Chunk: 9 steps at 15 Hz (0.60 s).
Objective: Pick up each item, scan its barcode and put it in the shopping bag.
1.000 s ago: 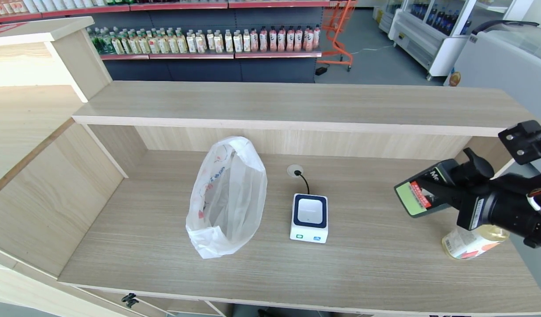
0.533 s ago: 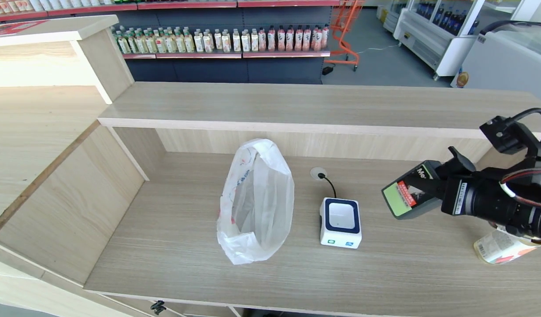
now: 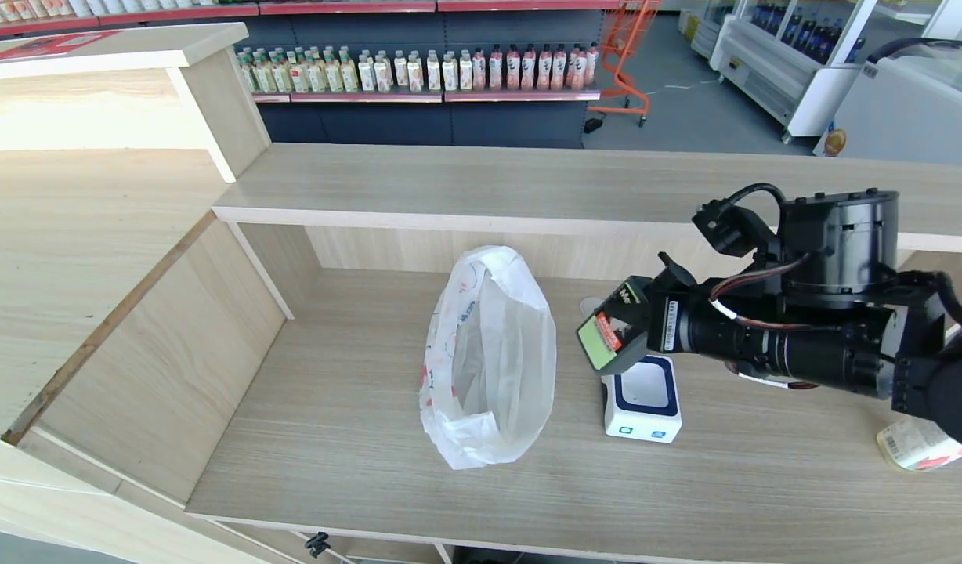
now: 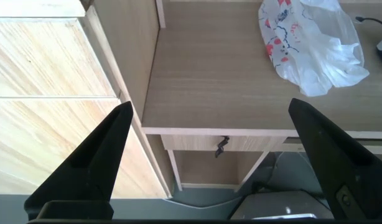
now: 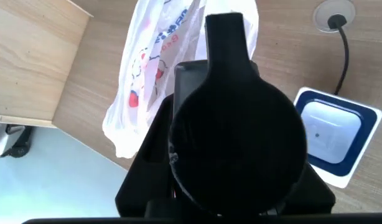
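Note:
My right gripper (image 3: 645, 319) is shut on a dark box (image 3: 611, 338) with a green and red end label. It holds the box in the air just above the white and blue barcode scanner (image 3: 642, 399), label end toward the bag. The white plastic shopping bag (image 3: 489, 356) stands open on the counter left of the scanner. From the right wrist, the scanner (image 5: 337, 134) and bag (image 5: 153, 68) lie below the held box. A drink bottle (image 3: 920, 448) lies at the counter's right edge. My left gripper (image 4: 209, 162) is open, off the counter's front-left corner, with the bag (image 4: 309, 43) farther off.
The work counter (image 3: 356, 439) sits in a recess with a raised ledge (image 3: 465, 184) behind and a wooden side wall (image 3: 160, 368) on the left. The scanner's cable runs to a grommet (image 5: 333, 15). A drawer handle (image 4: 221, 147) hangs under the front edge.
The head camera has panned, shifting the scene rightward. My right arm has carried the box left, from well right of the scanner to just over it.

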{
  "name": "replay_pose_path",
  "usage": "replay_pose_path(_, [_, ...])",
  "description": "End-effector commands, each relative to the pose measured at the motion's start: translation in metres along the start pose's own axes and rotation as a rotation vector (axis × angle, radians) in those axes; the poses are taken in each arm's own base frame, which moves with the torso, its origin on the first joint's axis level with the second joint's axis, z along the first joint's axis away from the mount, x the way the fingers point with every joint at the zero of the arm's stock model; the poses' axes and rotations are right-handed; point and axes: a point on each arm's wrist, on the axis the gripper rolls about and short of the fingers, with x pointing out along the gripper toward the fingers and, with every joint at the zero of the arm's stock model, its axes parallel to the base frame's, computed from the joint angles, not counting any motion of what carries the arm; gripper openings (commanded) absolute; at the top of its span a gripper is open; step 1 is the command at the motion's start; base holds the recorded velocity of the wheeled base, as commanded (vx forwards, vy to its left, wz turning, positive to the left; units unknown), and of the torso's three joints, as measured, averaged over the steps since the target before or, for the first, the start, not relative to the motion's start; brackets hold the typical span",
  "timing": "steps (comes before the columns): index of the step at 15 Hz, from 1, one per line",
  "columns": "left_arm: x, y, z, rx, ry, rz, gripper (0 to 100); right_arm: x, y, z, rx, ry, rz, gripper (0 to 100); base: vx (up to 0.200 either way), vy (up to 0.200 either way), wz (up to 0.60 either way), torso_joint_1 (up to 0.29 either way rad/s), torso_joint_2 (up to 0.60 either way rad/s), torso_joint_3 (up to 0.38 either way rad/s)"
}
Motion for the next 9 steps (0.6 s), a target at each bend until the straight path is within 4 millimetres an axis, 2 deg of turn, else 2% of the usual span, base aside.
replay_pose_path(1, [0.000,0.000,0.000,0.001,0.002,0.000,100,0.050,0.015,-0.022,-0.020,0.093,0.007,0,0.000,0.000,0.00,0.000,0.00,0.000])
replay_pose_path(5, [0.000,0.000,0.000,0.001,0.003,0.000,100,0.080,0.020,-0.055,-0.052,0.184,0.016,0,0.000,0.000,0.00,0.000,0.00,0.000])
replay_pose_path(8, [0.000,0.000,0.000,-0.001,0.002,0.000,100,0.113,0.015,-0.080,-0.202,0.164,0.039,0,0.000,0.000,0.00,0.000,0.00,0.000])
replay_pose_path(9, [0.000,0.000,0.000,0.001,0.002,0.000,100,0.118,0.014,-0.083,-0.226,0.159,0.043,0,0.000,0.000,0.00,0.000,0.00,0.000])
